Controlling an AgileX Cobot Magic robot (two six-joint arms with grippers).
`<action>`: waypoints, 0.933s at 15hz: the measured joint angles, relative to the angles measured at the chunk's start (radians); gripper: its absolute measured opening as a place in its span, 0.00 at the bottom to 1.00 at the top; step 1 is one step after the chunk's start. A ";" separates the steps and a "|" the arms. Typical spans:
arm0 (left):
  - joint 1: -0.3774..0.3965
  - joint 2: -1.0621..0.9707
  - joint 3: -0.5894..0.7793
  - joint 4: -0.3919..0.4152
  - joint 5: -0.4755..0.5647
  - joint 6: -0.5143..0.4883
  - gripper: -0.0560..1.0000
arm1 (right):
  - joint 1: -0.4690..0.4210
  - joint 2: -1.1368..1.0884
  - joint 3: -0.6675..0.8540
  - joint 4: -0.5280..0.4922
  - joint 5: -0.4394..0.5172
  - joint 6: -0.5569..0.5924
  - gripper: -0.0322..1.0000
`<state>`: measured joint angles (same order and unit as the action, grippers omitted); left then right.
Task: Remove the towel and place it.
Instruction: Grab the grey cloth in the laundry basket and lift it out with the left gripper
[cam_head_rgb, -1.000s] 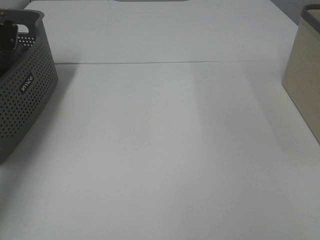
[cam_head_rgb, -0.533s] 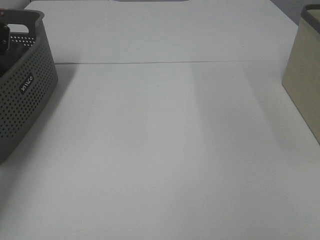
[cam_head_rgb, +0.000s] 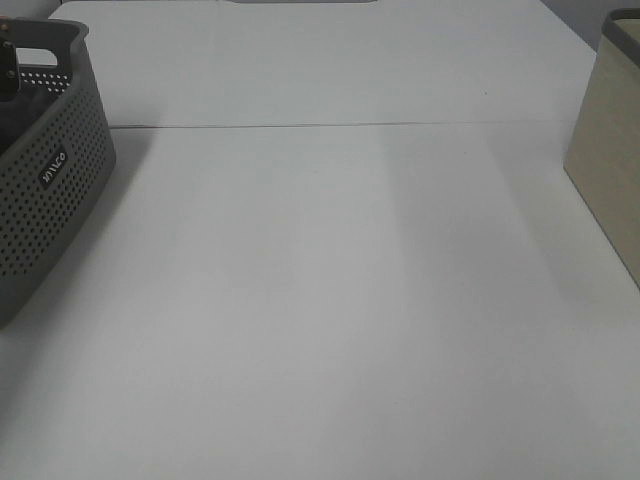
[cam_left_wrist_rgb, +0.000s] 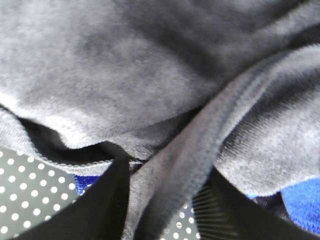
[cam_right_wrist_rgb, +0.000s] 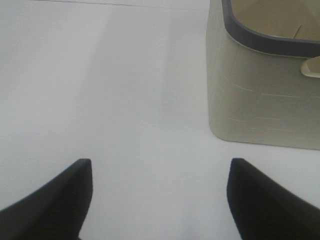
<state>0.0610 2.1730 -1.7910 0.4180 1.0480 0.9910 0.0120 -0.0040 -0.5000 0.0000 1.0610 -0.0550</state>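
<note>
The dark grey towel (cam_left_wrist_rgb: 125, 65) fills the left wrist view, bunched inside the grey perforated basket (cam_head_rgb: 50, 170) at the table's left edge. My left gripper (cam_left_wrist_rgb: 169, 170) is down in the basket. Its two black fingers (cam_left_wrist_rgb: 100, 210) press on either side of a hemmed fold of the towel. In the high view only a sliver of the left arm (cam_head_rgb: 6, 70) shows over the basket rim, and the towel is partly hidden there. My right gripper (cam_right_wrist_rgb: 160, 164) is open and empty, well above the white table beside the beige bin (cam_right_wrist_rgb: 260, 95).
A blue cloth (cam_left_wrist_rgb: 300, 205) lies under the towel in the basket. The beige bin (cam_head_rgb: 610, 150) stands at the table's right edge. The white table (cam_head_rgb: 330, 300) lies between basket and bin, with a seam across its far part.
The left arm has turned a little, so less of it shows in the high view. Nothing else has moved.
</note>
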 joint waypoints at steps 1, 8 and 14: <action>0.000 0.000 0.000 0.000 -0.002 -0.008 0.36 | 0.000 0.000 0.000 0.000 0.000 0.000 0.74; 0.000 -0.055 0.000 -0.002 0.025 0.003 0.05 | 0.000 0.000 0.000 0.000 0.000 0.000 0.74; -0.020 -0.353 0.000 -0.306 0.092 -0.146 0.05 | 0.000 0.000 0.000 0.000 0.000 0.000 0.74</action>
<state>0.0410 1.8200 -1.7910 0.1120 1.1400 0.8450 0.0120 -0.0040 -0.5000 0.0000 1.0610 -0.0550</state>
